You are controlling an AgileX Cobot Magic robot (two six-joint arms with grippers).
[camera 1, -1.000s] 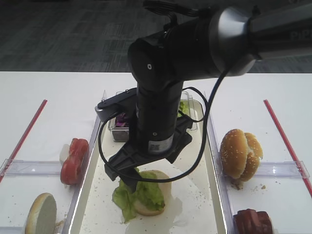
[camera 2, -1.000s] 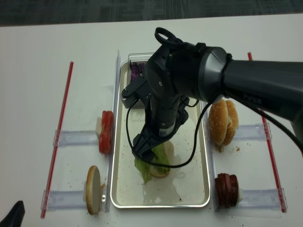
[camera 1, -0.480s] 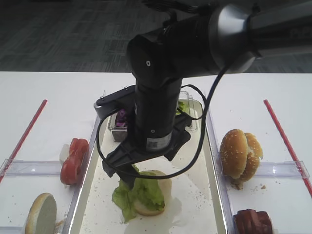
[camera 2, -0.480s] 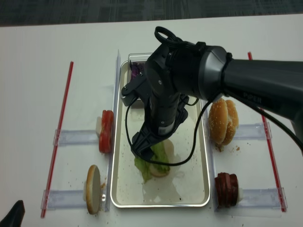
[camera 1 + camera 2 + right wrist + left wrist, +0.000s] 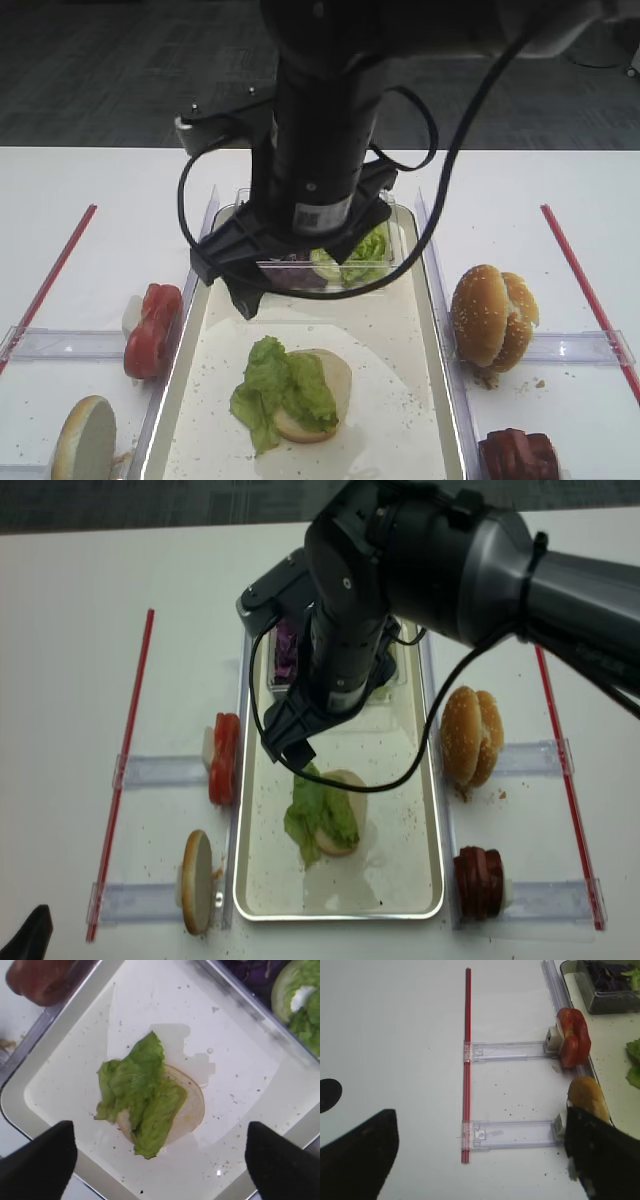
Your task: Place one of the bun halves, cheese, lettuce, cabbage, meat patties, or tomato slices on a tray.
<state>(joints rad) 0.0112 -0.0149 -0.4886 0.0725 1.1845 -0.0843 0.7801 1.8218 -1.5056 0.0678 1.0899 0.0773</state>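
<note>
Bright even overhead light, soft shadows, blurred wrist views, glare on tray (image 5: 432,810) rim

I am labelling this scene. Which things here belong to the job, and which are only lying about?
Job:
tray
lettuce on bun half
sesame buns
tomato slices
meat patties
cabbage
right gripper

Lying about:
red strips
clear tub
clear holders

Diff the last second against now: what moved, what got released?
The right hand rose off the lettuce and pulled back toward the tub end of the tray, open and empty. The lettuce stays draped over the bun half on the tray. Tomato slices, other buns and patties unchanged.
</note>
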